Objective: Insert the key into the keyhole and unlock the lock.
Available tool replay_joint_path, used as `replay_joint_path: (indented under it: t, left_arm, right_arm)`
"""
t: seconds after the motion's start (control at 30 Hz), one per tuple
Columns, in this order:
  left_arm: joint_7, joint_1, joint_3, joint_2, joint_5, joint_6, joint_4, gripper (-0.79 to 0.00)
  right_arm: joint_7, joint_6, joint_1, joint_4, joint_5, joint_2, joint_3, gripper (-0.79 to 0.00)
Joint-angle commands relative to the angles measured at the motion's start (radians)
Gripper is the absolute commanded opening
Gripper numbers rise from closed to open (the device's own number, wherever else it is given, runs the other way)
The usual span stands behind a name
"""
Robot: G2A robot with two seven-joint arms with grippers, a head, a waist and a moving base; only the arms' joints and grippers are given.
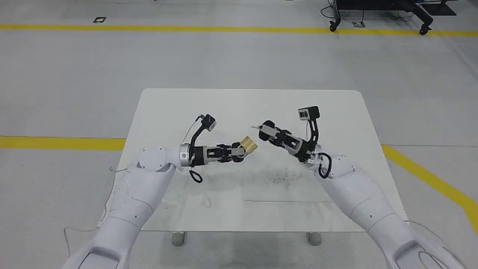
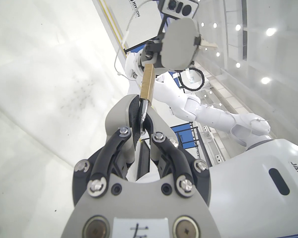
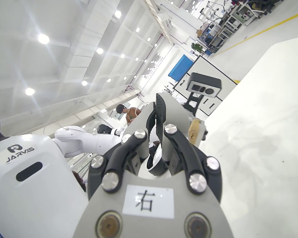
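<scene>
Large industrial lab hall — yellow floor lines (image 1: 224, 28), high ceiling spotlights (image 3: 43, 39), wheeled equipment racks (image 1: 381, 7), white worktable (image 1: 254, 194)

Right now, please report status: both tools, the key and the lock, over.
Left tool shut on lock. Right tool shut on key. Key and lock apart, key not yet inserted. Nothing between them.

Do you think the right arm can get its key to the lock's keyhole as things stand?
Probably yes: the left hand holds the lock in the air, keyhole end towards the right hand, nothing between them; the key needs re-aiming.
</scene>
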Motion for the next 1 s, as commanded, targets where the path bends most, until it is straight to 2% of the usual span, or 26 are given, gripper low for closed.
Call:
replay_joint_path:
  t: [0.0, 0.23, 0.4, 0.6, 0.97]
  left_arm:
    - [0.005, 0.014, 0.008, 0.009, -0.013, -0.005, -0.030, -0.785]
    - [0.017, 0.031, 0.054, 0.039, -0.038, -0.017, -0.102, -0.785]
    - [0.030, 0.026, 0.081, 0.060, -0.055, -0.030, -0.114, -0.785]
    - [0.025, 0.002, 0.110, 0.070, -0.112, -0.025, -0.060, -0.785]
    - [0.012, -0.047, 0.155, 0.063, -0.214, -0.012, 0.039, -0.785]
  right_arm:
    - [-0.012, 0.011, 0.012, 0.007, -0.015, -0.006, -0.007, -0.785]
    - [-0.010, 0.018, 0.027, 0.012, -0.028, -0.018, -0.011, -0.785]
    - [0.051, 0.042, 0.039, 0.017, -0.014, -0.026, -0.025, -0.785]
    - [0.146, 0.023, 0.039, 0.014, 0.059, -0.032, -0.031, -0.785]
    - [0.151, 0.028, 0.025, 0.003, 0.025, -0.019, -0.013, -0.785]
